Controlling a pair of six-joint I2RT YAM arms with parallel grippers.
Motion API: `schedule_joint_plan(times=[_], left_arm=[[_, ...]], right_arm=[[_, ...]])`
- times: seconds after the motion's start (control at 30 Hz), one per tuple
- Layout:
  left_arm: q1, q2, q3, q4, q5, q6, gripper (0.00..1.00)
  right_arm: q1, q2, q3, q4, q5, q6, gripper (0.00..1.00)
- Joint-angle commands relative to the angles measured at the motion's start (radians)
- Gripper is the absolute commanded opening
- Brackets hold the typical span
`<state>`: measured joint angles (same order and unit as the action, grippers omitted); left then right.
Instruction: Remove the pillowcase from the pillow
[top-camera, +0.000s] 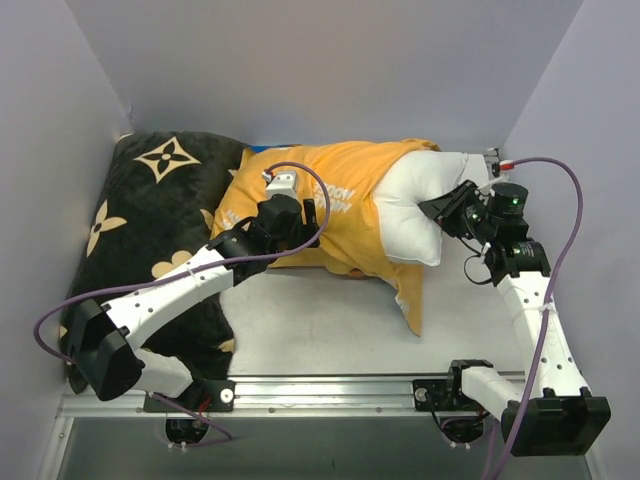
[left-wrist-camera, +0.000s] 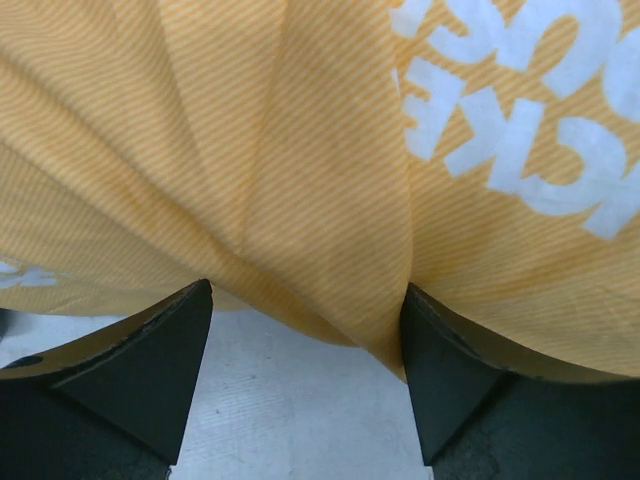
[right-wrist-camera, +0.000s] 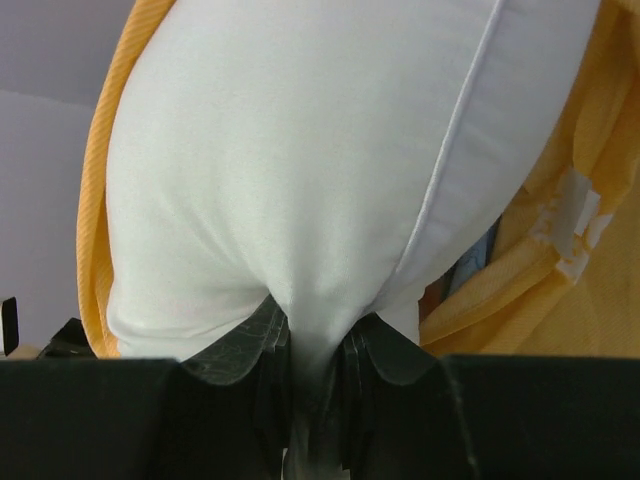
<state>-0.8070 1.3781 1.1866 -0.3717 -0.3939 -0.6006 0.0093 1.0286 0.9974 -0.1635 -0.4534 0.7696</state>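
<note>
**Pillow pinched on the right, pillowcase loose between open jaws on the left**

The white table (top-camera: 320, 330) carries a black cushion (top-camera: 150, 220) with tan flower motifs along its left side. The pillowcase (top-camera: 340, 200), orange-yellow side outward with white lettering, lies across the far middle, its left end beside the cushion and a loose flap trailing toward the near right. The pillow (top-camera: 425, 200) bulges out of the pillowcase's right end, white and puffy.

The left gripper (top-camera: 303, 215) sits over the left part of the pillowcase with its jaws spread wide. In the left wrist view a fold of the orange fabric (left-wrist-camera: 330, 180) hangs down between the fingers (left-wrist-camera: 150, 370) without being clamped.

The right gripper (top-camera: 447, 207) meets the pillow from the right. In the right wrist view its jaws are closed tight on a bunched pinch of the white pillow (right-wrist-camera: 300, 180), with pillowcase fabric on either side.
</note>
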Motion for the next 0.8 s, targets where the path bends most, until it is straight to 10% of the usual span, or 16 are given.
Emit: schedule_joint_plan(times=[0.0,0.2,0.47,0.77], left_arm=[[0.029,0.009,0.018,0.014,-0.034,-0.014,0.75],[0.117,0.006,-0.001,0.025,-0.054,-0.051,0.00],[0.352,0.070,0.036,-0.091,-0.250,-0.099,0.00],[0.531,0.206,0.083,-0.075,-0.139,-0.110,0.00]], right_arm=[[-0.006,0.004,0.084,0.045,-0.041,0.000,0.00],[-0.006,0.007,0.159,0.006,-0.027,0.000,0.00],[-0.092,0.016,0.296,-0.056,-0.034,0.052,0.00],[-0.244,0.053,0.518,-0.068,-0.146,0.172,0.00]])
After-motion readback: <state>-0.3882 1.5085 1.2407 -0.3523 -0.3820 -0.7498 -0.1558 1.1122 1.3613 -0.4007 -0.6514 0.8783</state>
